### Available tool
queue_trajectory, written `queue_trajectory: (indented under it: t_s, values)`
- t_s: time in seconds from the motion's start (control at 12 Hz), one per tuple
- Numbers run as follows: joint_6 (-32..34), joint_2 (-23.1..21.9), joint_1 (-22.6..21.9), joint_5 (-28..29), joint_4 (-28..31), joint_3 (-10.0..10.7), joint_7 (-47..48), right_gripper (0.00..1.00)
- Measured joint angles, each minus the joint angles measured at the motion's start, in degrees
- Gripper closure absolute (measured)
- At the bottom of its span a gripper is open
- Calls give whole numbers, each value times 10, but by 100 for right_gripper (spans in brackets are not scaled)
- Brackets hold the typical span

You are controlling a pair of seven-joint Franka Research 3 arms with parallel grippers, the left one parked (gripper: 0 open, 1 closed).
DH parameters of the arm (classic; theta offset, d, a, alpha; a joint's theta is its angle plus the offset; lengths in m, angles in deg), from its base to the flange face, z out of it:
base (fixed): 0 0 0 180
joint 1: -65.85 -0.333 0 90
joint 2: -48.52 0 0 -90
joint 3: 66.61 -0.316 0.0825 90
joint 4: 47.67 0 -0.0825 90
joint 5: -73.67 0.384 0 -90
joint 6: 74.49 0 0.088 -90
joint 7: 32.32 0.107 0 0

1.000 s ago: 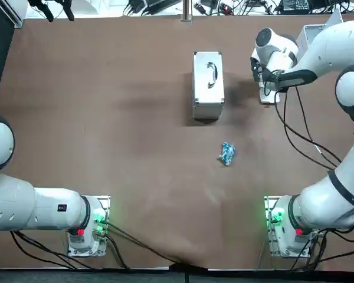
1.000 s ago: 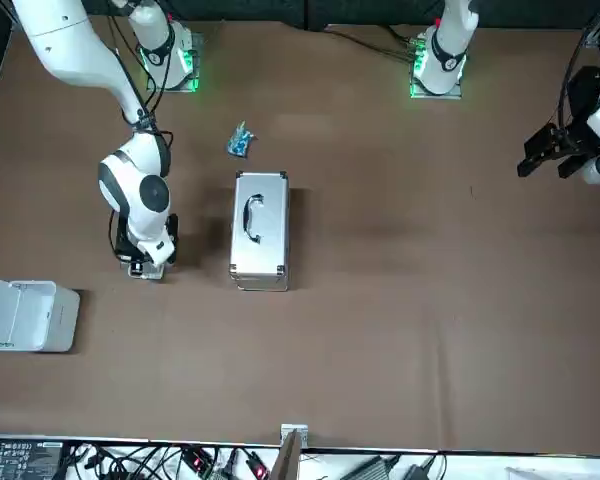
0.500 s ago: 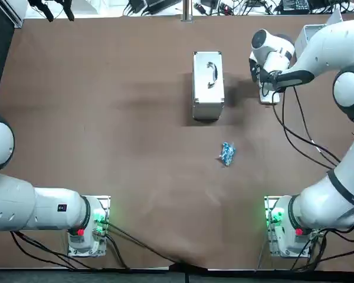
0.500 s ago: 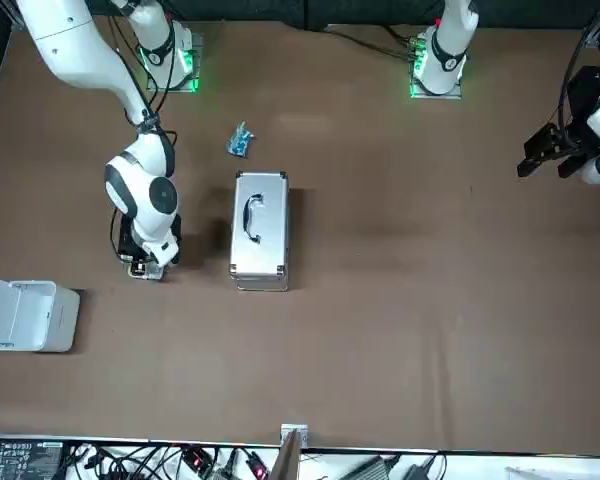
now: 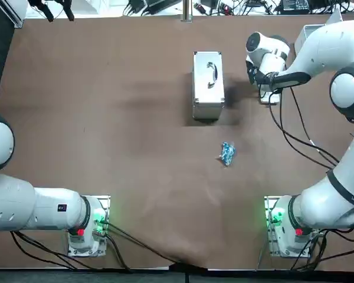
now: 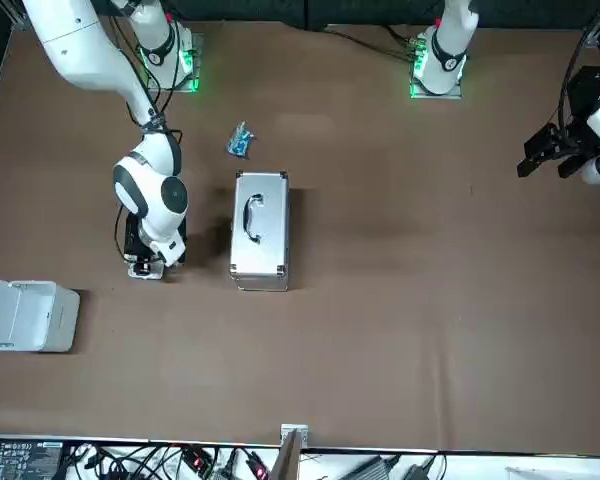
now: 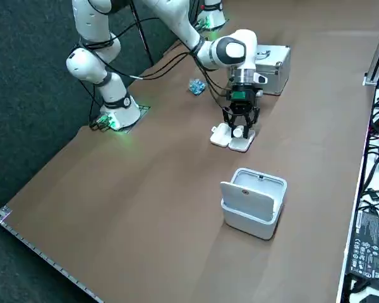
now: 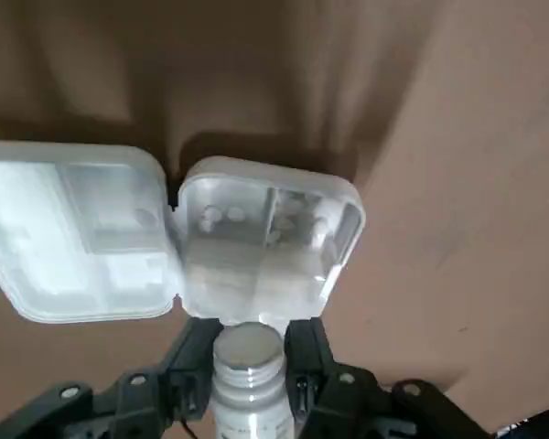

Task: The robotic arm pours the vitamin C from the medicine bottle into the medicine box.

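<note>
The bottle is held between the right arm's fingers, which are closed against its two sides. It is kept just above the box, at the edge of the tray part. The box lies on the counter with its lid folded flat open beside the tray, so the compartments are exposed. A metal case stands near the box.

The grasp and the carry to the box are judged to be done. A few small round shapes are seen in two compartments and may be tablets, though this cannot be told for certain. Whether the bottle's mouth is open or capped cannot be made out either. The pour itself is judged to be at most just started, and most of it is left.
</note>
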Motion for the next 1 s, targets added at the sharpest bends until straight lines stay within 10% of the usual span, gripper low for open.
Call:
queue_trajectory:
  t_s: [0.67, 1.0]
  values:
    - [3, 10, 1, -8, -24, 1, 11, 58]
    - [-4, 9, 12, 77, -40, 6, 12, 58]
